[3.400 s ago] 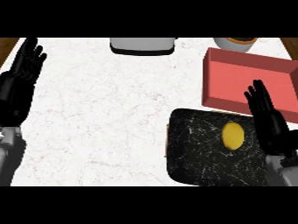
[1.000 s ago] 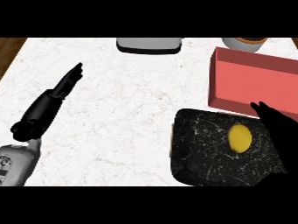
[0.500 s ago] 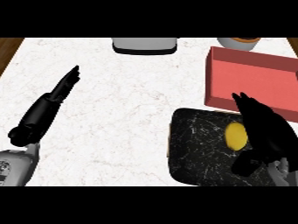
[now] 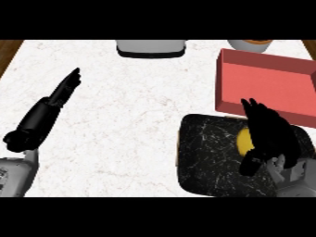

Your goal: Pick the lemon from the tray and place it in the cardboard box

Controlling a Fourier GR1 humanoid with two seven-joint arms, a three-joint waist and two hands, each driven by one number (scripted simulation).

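Hovering over the lemon (image 4: 243, 138) on the dark tray (image 4: 201, 157) at the counter's near right corner, the right hand (image 4: 269, 134), fingers spread, should curl evenly around it before lifting toward the red box (image 4: 269, 78).

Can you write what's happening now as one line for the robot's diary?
stage: reaching lemon | right hand: open, over lemon on tray | left hand: open, idle | box: no lemon

Bright, even light on the white counter (image 4: 133, 115); soft shadows, no glare.
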